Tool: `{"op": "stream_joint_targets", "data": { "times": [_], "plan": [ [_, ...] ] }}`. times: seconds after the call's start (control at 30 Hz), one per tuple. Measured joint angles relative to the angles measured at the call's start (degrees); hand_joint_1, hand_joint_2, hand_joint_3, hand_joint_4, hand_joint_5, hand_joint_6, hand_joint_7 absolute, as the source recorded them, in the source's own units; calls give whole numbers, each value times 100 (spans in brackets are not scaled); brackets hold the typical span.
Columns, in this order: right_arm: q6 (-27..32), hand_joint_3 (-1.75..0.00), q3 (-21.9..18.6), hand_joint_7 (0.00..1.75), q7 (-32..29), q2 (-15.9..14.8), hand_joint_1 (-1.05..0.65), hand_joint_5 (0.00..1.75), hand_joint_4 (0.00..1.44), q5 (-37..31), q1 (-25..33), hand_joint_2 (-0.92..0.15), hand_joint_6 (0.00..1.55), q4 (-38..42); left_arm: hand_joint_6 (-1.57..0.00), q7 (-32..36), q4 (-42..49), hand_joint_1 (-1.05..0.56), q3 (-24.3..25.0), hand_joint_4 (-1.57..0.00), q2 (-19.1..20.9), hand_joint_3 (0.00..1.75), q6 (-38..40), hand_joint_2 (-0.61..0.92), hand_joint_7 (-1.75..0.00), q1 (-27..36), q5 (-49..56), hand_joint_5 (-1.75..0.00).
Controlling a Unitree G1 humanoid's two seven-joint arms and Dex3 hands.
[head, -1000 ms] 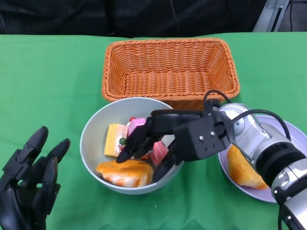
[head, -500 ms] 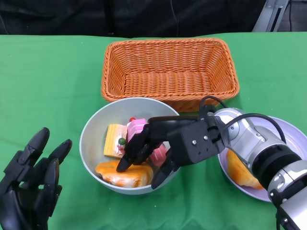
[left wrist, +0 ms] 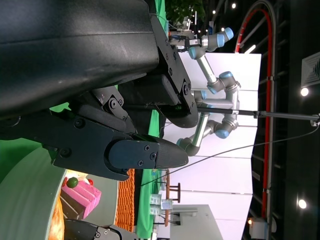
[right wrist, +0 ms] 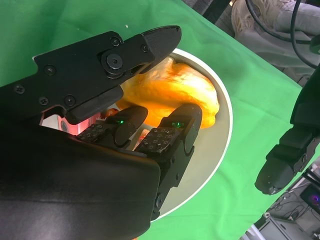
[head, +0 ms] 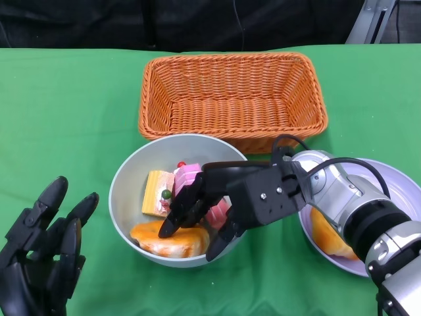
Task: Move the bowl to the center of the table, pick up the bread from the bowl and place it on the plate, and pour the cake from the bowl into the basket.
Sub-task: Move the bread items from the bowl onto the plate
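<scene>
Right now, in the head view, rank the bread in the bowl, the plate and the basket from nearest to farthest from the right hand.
1. Bread: in the bowl's near side, under the right hand fingertips.
2. Plate: at the right, beside the forearm.
3. Basket: at the far side, beyond the bowl.

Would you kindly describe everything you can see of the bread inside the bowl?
The bread is a glossy, golden-orange elongated roll with a paler underside. It lies flat at the near side of the grey bowl, beside pink and yellow cake pieces. The right hand reaches over it, fingertips at its top; a firm grip is not evident.
</scene>
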Motion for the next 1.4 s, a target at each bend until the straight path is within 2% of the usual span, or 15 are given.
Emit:
{"op": "stream_joint_targets", "data": {
  "times": [0.43, 0.7, 0.9, 1.07, 1.4],
  "plan": [
    [30, 0, 44, 0, -180, 49, -54, 2, 78, -91, 0, -78, 64, 9, -86, 0, 3, -50, 10, -99, -11, 31, -15, 92, 0, 59, -89, 0],
    [-33, 0, 52, 0, -392, 39, -56, 2, 78, -171, 0, -79, 64, 31, -86, 0, 20, -50, 21, -99, 5, 31, -25, 92, 0, 58, -87, 0],
    [-129, 0, 208, 1, -798, 14, -57, 1, 78, -382, 0, -79, 66, 19, -86, 0, 20, -50, 17, -99, 7, 31, -26, 92, 0, 59, -91, 0],
    [62, 0, 339, 1, -1025, 14, -57, 0, 76, -589, -17, -78, 68, -42, -86, -1, 18, -50, 13, -99, 7, 30, -26, 92, 0, 60, -98, 0],
    [112, 0, 463, 1, -1137, 9, -59, 0, 75, -698, -48, -78, 71, -95, -86, -1, 18, -49, 15, -99, 8, 30, -28, 92, 0, 60, -127, 0]
  ]
}}
